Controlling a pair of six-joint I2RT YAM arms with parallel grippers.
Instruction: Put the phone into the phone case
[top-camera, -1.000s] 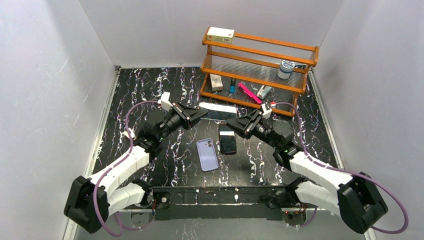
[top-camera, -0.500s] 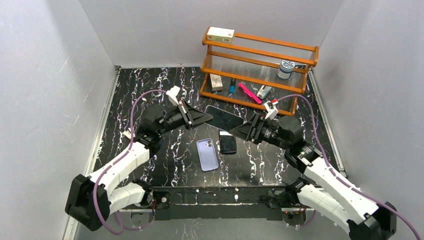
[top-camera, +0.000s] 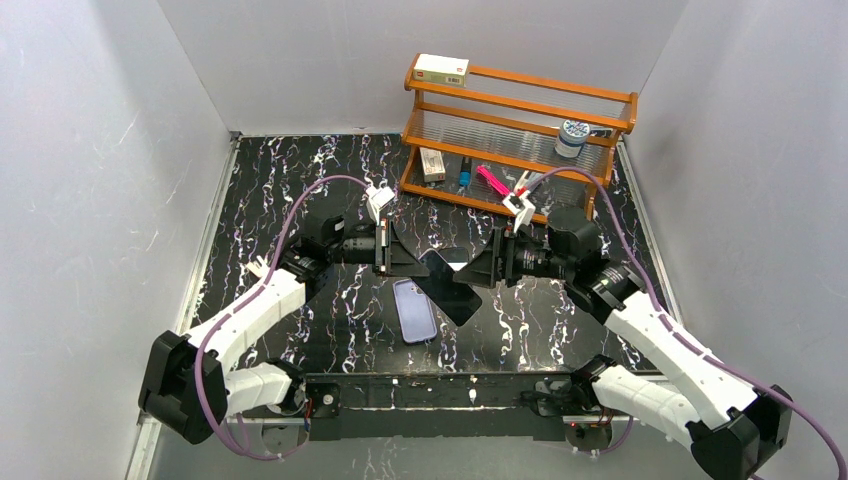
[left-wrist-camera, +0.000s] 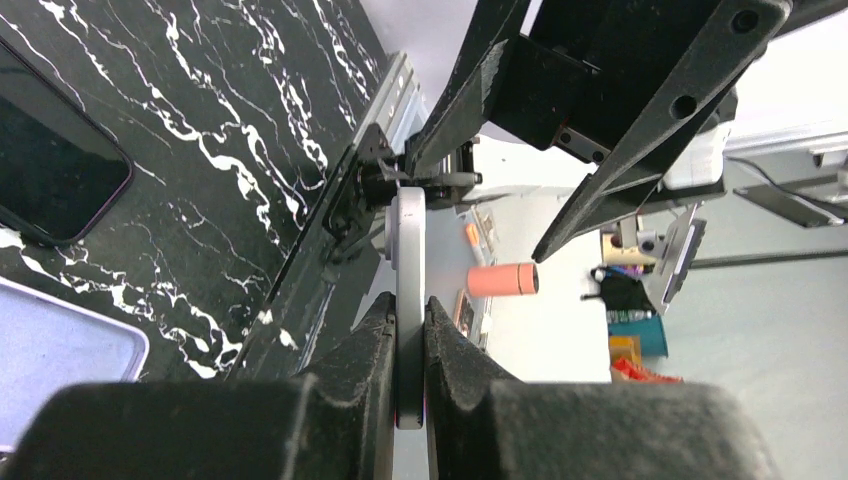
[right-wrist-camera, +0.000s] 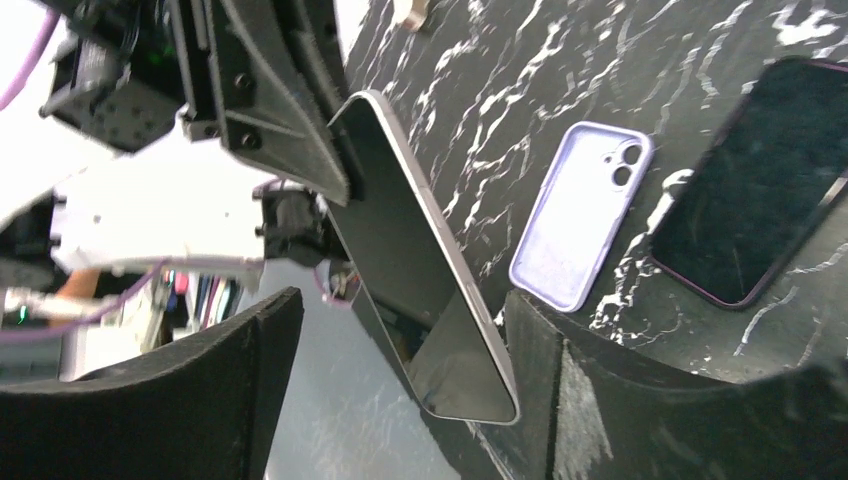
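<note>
Looking across the black marbled table (top-camera: 300, 180), you had the task roughly half done: the phone was up, but nothing was seated yet. The orange wooden rack (top-camera: 520, 105) stood at the far right corner, out of play. Your left gripper (left-wrist-camera: 408, 315) was pinched tight on one end of the phone (right-wrist-camera: 415, 260), holding it tilted in the air over the middle of the table. Your right gripper (top-camera: 480, 272) stood wide, a finger on either side of the phone's free end, neither seeming to touch it. A second black phone (right-wrist-camera: 760, 215) lay flat on the table and, just beside it toward the left edge, the lavender phone case (right-wrist-camera: 580, 215) sat empty, hollow side apparently up. What remained, by my reckoning: line the phone up over the case, lower it and press it home. As for writing—the small box (top-camera: 441, 68) on the rack's top shelf carried a label too small to read, and no brand showed on either phone.
</note>
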